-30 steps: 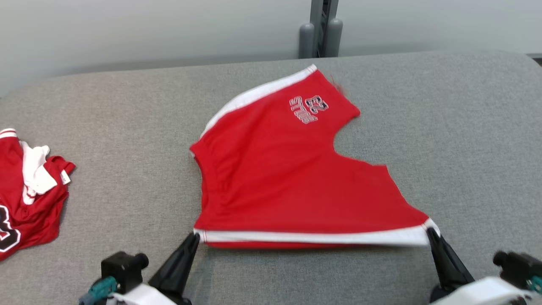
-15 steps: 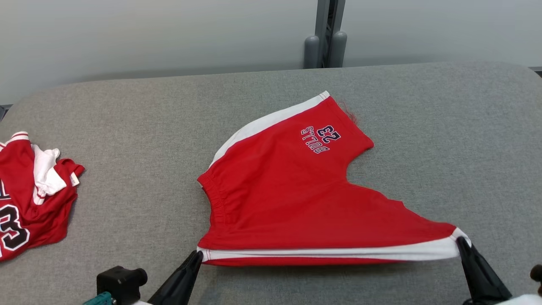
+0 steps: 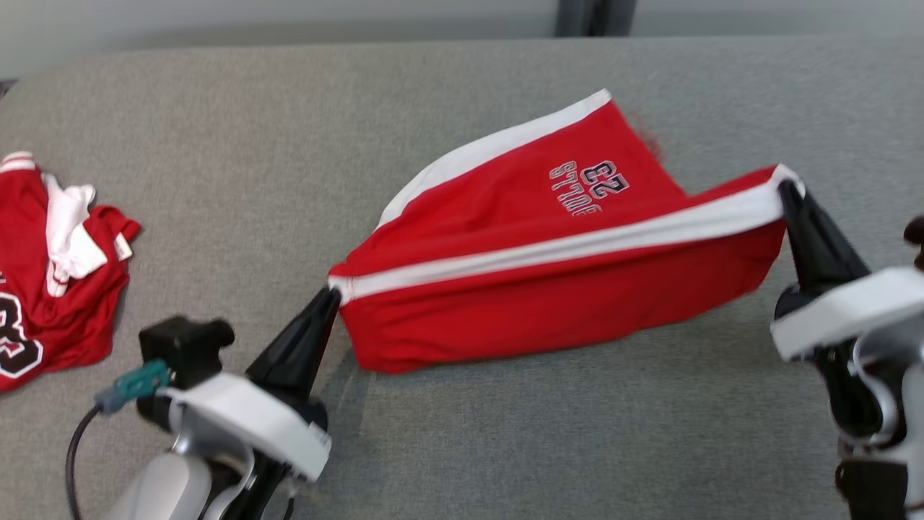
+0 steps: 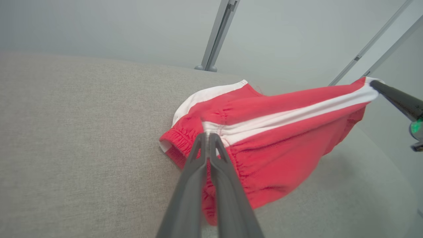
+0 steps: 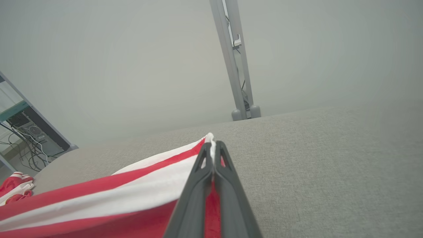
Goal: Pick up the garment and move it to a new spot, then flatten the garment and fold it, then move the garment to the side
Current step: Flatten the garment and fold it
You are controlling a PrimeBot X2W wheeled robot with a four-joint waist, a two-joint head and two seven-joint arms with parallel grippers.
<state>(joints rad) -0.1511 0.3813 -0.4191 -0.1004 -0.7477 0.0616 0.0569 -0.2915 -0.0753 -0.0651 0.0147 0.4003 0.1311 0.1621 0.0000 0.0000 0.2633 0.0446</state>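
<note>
The garment is a pair of red shorts with white side stripes and a "23" print, held up off the grey cushion along one striped edge. My left gripper is shut on the waistband end of that stripe; the left wrist view shows the shorts pinched at my left gripper. Higher up, my right gripper is shut on the hem end. In the right wrist view the shorts run away from my right gripper to the lower left. The far leg still rests on the cushion.
A second red and white garment lies crumpled at the cushion's left edge. A grey metal post rises behind the cushion against a pale wall. Open grey cushion surface spreads in front of and to the right of the shorts.
Both grippers have lifted the striped edge off the cushion and carried it away from me, the right end higher and farther. The head camera has tilted down as well.
</note>
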